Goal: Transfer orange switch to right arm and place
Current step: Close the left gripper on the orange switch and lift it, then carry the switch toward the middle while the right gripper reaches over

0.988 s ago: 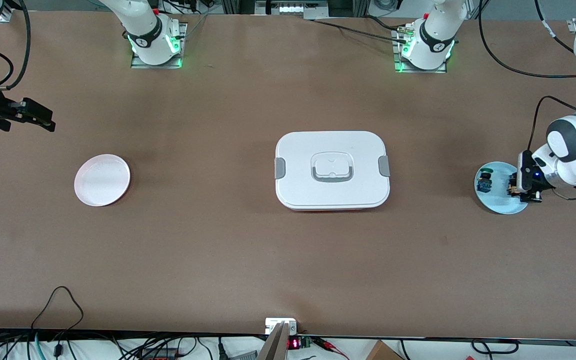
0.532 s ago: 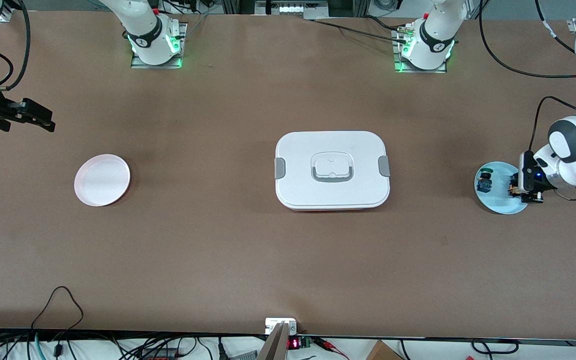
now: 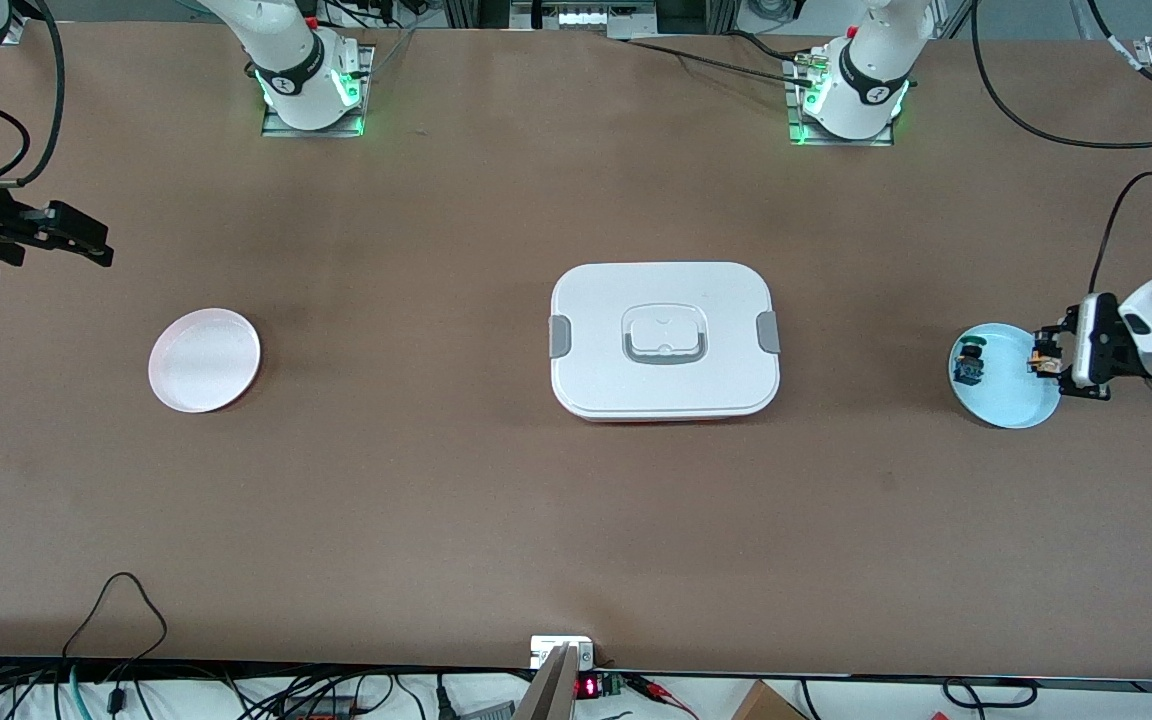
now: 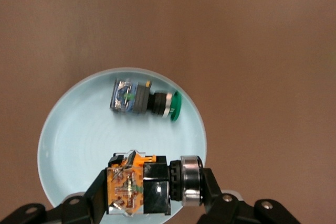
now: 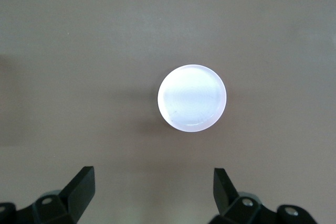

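Where the left arm reaches in at its own end of the table, you see the left gripper [image 4: 152,192] clamped shut on the orange switch [image 4: 149,184], a tiny black-bodied push-button with orange-amber parts and a silver ring near one end. One black finger presses the orange end and the other presses the ringed end, so the switch lies crosswise between them. In the left wrist view the held switch shows over the edge of a round pale-blue plate [image 4: 79,140], and it is lifted off the plate. On that same plate lies a second switch [image 4: 144,99] with a blue body and a green cap, resting on its side, apart from the one in the grip. In the front view the left gripper [image 3: 1046,357] sits at the plate's rim toward the left arm's end. A white rectangular lidded container [image 3: 664,340] with grey side clasps stands in the middle of the brown table [image 3: 576,520]. Toward the right arm's end lies a round pale-pink plate [image 3: 204,360], bare. The right gripper [image 5: 155,187] waits in the air with its fingers spread wide and nothing between them.
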Controlling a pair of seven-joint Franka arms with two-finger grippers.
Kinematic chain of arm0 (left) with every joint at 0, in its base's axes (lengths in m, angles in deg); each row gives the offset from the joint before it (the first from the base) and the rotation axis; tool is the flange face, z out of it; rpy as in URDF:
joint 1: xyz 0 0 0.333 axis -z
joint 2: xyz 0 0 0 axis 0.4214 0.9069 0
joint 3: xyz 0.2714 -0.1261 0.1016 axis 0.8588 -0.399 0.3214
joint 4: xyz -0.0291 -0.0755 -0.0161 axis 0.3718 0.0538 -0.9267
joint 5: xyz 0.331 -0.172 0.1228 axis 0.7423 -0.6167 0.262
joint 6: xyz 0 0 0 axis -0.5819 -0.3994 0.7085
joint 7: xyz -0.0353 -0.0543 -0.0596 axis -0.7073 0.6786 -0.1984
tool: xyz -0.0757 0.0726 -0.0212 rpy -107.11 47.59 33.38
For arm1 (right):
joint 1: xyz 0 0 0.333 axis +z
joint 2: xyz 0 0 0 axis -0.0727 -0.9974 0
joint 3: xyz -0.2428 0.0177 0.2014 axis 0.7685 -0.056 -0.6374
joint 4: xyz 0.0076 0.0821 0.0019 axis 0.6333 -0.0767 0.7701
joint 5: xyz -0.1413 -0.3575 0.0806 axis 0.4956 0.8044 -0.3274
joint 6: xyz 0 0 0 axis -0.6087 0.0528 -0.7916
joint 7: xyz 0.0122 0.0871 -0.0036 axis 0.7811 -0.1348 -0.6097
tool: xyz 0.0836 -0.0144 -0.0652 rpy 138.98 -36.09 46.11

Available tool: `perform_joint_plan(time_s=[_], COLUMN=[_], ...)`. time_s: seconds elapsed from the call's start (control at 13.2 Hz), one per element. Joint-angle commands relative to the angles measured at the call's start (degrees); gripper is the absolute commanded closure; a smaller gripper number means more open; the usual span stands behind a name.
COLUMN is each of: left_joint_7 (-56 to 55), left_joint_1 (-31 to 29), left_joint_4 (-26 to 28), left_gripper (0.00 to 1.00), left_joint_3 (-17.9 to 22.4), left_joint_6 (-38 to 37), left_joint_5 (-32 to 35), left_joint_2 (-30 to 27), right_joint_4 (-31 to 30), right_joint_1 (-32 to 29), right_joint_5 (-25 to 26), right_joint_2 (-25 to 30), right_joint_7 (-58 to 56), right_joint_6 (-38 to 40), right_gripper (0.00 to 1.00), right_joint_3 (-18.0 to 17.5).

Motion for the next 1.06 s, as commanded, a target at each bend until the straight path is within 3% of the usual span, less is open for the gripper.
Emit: perform_joint_plan(time_s=[0.0, 0.23, 0.38, 0.68, 0.99], left_joint_7=[0.41, -3.27, -6.08, -14.32, -16.99], left_joint_1=[-0.22, 0.40, 0.75, 1.98, 1.98], left_joint_4=[-6.13, -9.56, -10.19, -10.10, -7.04], left_gripper=[1.00, 1.00, 1.00, 1.00, 1.00], left_joint_3=[-0.14, -0.32, -0.23, -3.12, -11.73], left_joint_6=[-12.06, -21.03, -27.79, -34.40, -34.69], left_joint_5=[-6.84, -12.11, -22.44, -38.65, -50.50], left_joint_2=[0.13, 0.04, 0.13, -0.22, -3.64], right_joint_4=[1.07, 1.07, 1.07, 1.16, 0.80], right_joint_1=[-0.29, -0.21, -0.03, -0.47, -0.30], right_joint_5=[-0.30, -0.65, -1.43, -12.31, -23.65], right_joint_2=[-0.41, -0.41, -0.41, -0.33, -0.41], right_joint_7=[-0.61, -1.05, -0.96, -1.05, -0.96], right_joint_6=[0.86, 0.95, 0.95, 0.78, 3.31], right_gripper=[0.00, 0.00, 0.00, 0.00, 0.00], right_joint_3=[-0.07, -0.07, -0.24, 0.19, 0.37])
